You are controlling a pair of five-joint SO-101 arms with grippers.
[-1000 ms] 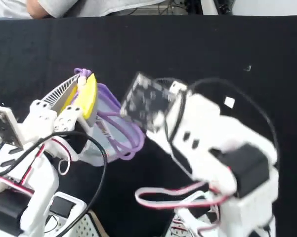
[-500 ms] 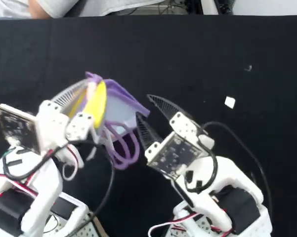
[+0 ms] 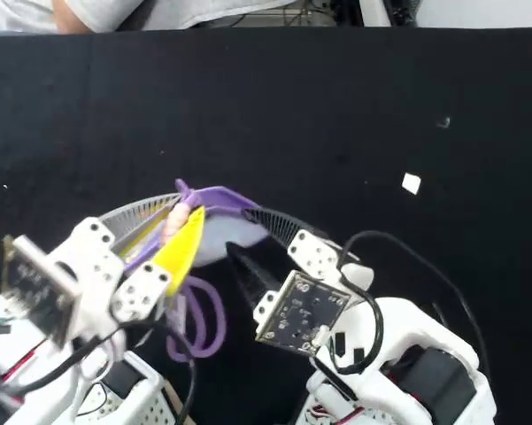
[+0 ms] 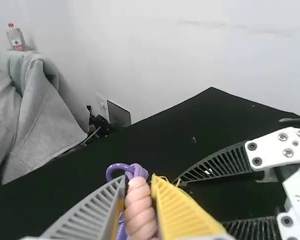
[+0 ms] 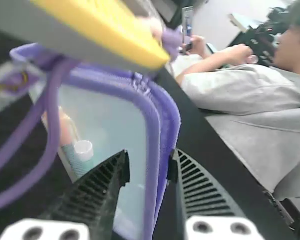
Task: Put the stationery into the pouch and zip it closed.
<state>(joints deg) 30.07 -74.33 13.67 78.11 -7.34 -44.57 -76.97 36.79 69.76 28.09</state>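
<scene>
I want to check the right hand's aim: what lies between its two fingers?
The purple zipper edge of the pouch runs between the fingers of the right hand, seen in the right wrist view; they straddle it without clearly pinching.

Left gripper: now pulled back toward the arm bases, off its spot farther up the table a second ago. Carried along with it, clear plastic pouch with purple zip edging, likewise nearer the bases. Purple loop strap: hanging lower, close beside the left arm's base. Right gripper: down from a raised, swung-over pose; black ribbed fingers now spread either side of the pouch's purple edge.
</scene>
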